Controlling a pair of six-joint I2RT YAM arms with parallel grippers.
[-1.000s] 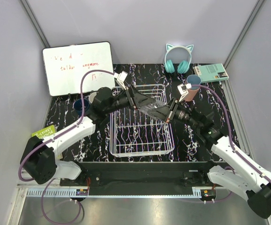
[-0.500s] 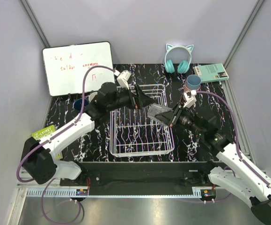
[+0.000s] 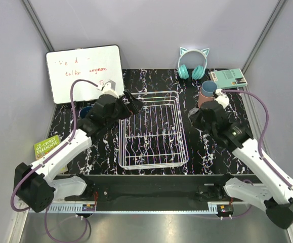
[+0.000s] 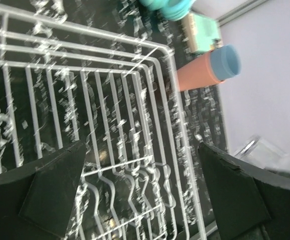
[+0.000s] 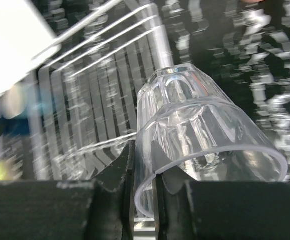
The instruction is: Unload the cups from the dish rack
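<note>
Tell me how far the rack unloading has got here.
Nearly done. No cup shows in the dish rack. A salmon-pink tumbler with a light-blue tumbler nested in it stands right of the rack; a dark navy mug sits left of it. In hand: the right gripper clamps the clear glass; the left gripper is open and empty. Left: set the glass down.
</note>
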